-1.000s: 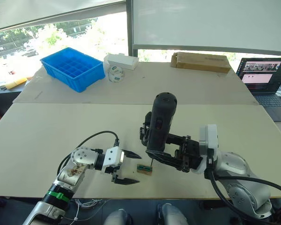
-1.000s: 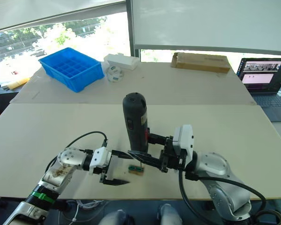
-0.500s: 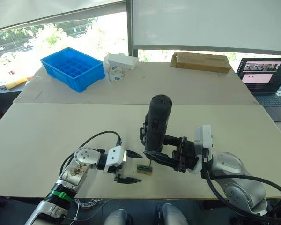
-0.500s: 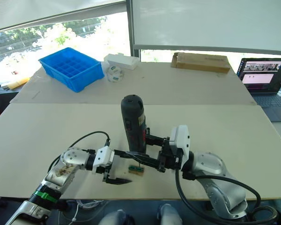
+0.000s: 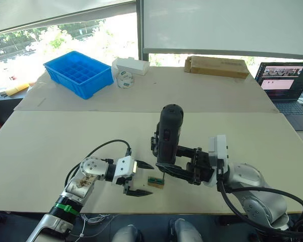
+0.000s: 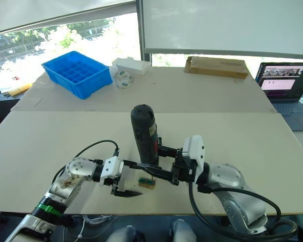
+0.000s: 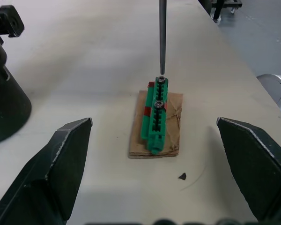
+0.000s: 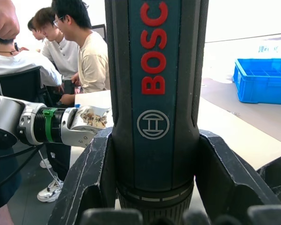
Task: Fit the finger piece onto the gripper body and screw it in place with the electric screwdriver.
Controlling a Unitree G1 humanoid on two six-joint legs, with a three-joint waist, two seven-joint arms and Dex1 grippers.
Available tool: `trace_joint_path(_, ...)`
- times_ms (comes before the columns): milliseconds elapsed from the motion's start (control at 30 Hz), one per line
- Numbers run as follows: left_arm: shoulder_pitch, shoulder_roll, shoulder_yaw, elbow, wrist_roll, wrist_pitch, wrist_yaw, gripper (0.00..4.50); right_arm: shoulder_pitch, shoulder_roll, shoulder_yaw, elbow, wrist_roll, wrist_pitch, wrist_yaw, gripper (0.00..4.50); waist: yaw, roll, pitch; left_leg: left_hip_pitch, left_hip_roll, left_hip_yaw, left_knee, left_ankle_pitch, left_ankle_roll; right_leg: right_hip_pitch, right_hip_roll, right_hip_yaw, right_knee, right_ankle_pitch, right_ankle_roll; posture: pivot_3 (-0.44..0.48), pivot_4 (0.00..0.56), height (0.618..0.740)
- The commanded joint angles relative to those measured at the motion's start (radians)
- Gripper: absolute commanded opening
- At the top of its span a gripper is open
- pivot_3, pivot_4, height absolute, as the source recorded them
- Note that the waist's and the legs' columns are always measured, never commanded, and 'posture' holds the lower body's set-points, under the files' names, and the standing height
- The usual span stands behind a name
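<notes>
**Lowering the bit onto a screw on the small block**

Seating the bit squarely is what this step seems to ask for: in the left wrist view the thin metal bit (image 7: pixel 162 37) hangs upright with its tip just above the far screw head (image 7: pixel 161 80) on the green strip, and it should stay vertical as it comes down, so that it enters the head rather than skating off.

The left gripper (image 5: pixel 137 179) sits nearest, at about 7 o'clock on the table (image 5: pixel 50 146), its two black fingers spread wide, empty, flanking the brown-and-green block (image 5: pixel 155 182) without touching it. A steady hand here would keep the block from turning, if needed.

Just beyond, near table centre, the right gripper (image 5: pixel 172 168) is clamped around the electric screwdriver (image 5: pixel 167 135), held upright. It is a thick black barrel with red lettering, rounded on top.

Behind the screwdriver, partly hidden, is the right gripper's far finger, a dark shape. I cannot make out the finger piece.

Far off at 11 o'clock lies a blue compartment tray (image 5: pixel 79 73).
</notes>
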State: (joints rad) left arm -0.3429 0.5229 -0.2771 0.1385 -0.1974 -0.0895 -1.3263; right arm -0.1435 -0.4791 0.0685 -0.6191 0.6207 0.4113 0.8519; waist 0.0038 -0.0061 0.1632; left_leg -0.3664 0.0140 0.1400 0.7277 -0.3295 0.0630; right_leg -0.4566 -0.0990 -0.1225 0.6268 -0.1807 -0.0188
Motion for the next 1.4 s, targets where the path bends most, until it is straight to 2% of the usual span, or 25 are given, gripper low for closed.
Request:
trace_joint_path(33, -0.011, -0.005, -0.002, -0.003, -0.002, -0.024, -0.001, 4.5, -0.016, 0.006, -0.01, -0.042, 0.016, -0.053, 0.009, 1.92, 0.0, 0.0, 0.0, 0.0, 0.0, 0.0, 0.0, 0.0, 0.0, 0.0, 0.0, 0.0, 0.0, 0.0, 0.0, 0.0, 0.15, 0.738)
trace_joint_path(1400, -0.03, -0.016, -0.008, 0.013, -0.001, -0.035, -0.004, 4.5, -0.015, -0.002, 0.009, -0.029, -0.002, -0.057, 0.013, 1.92, 0.0, 0.0, 0.0, 0.0, 0.0, 0.0, 0.0, 0.0, 0.0, 0.0, 0.0, 0.0, 0.0, 0.0, 0.0, 0.0, 0.15, 0.738)
